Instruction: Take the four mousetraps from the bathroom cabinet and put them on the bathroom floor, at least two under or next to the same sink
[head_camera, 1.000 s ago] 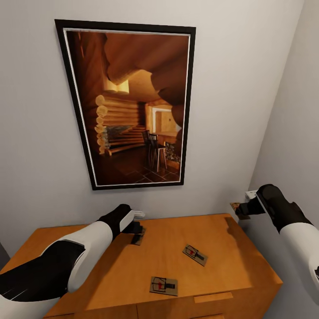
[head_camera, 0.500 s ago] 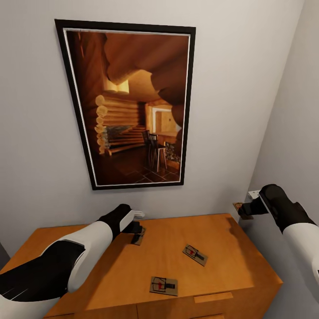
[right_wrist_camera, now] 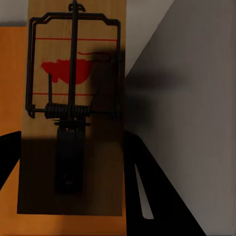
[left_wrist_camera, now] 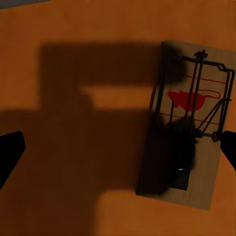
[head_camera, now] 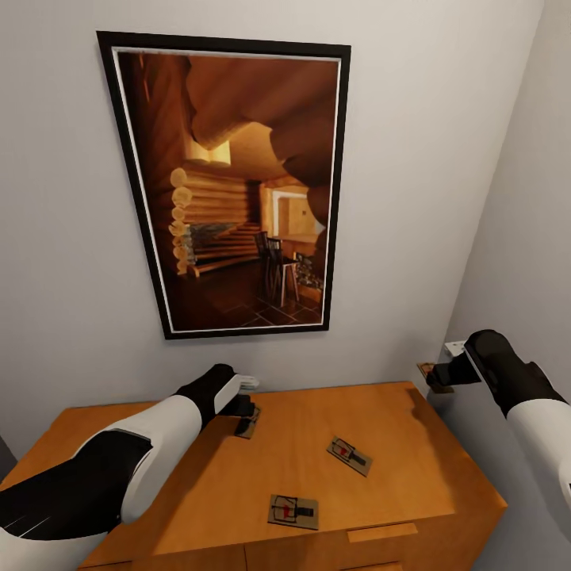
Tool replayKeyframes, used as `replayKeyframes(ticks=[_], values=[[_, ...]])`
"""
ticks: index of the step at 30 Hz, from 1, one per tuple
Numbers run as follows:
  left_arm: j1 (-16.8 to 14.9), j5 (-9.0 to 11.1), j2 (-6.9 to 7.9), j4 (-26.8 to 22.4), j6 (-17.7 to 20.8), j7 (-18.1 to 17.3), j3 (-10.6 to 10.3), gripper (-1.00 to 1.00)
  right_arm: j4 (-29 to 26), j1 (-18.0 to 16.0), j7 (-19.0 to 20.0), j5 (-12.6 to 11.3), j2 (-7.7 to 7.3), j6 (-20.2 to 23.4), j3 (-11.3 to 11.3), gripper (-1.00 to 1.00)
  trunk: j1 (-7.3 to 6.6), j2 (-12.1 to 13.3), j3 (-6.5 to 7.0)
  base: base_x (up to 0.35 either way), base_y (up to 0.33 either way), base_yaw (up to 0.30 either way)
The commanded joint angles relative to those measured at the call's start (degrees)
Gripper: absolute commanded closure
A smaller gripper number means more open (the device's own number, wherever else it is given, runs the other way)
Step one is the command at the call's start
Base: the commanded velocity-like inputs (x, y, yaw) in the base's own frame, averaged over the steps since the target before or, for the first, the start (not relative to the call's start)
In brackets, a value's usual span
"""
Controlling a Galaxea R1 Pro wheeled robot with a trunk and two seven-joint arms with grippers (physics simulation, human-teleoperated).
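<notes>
A framed picture hangs on the wall above the orange-brown cabinet, whose top carries three mousetraps. The left gripper hovers spread over the rear trap; the right gripper pinches a fourth trap beyond the cabinet's right edge.

Prob. home — framed picture, cabinet

Cabinet smooth satin orange wood; mousetraps matt pale wood, dark wire.
</notes>
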Motion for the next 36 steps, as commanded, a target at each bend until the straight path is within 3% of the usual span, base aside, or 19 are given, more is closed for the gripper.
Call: replayKeyframes(ticks=[1, 11, 28, 32, 36], values=[[0.0, 0.6, 0.0, -0.1, 0.3, 0.4, -0.4, -1.0, 0.0, -0.1, 0.4, 0.4, -0.06, 0.3, 0.2, 1.0, 0.02, -0.1, -0.11, 0.0, 0.0, -0.067], [0.0, 0.6, 0.0, -0.1, 0.3, 0.4, -0.4, -1.0, 0.0, -0.1, 0.2, 0.4, -0.3, 0.4, 0.2, 1.0, 0.02, -0.1, -0.11, 0.0, 0.0, -0.161], [0.0, 0.6, 0.0, 0.0, 0.5, 0.3, -0.3, -1.0, 0.0, -0.1, 0.3, 0.4, -0.42, 0.4, 0.2, 1.0, 0.02, -0.1, -0.11, 0.0, 0.0, -0.008], [0.0, 0.7, 0.0, 0.0, 0.5, 0.3, -0.3, -1.0, 0.0, -0.1, 0.4, 0.4, -0.42, 0.4, 0.2, 1.0, 0.9, -1.7, -0.83, 0.0, 0.0, 0.0], [0.0, 0.7, 0.0, 0.0, 0.6, 0.3, -0.3, -1.0, 0.0, -0.1, 0.4, 0.4, -0.42, 0.4, 0.2, 1.0, 0.9, -1.7, -0.83, 0.0, 0.0, 0.0]])
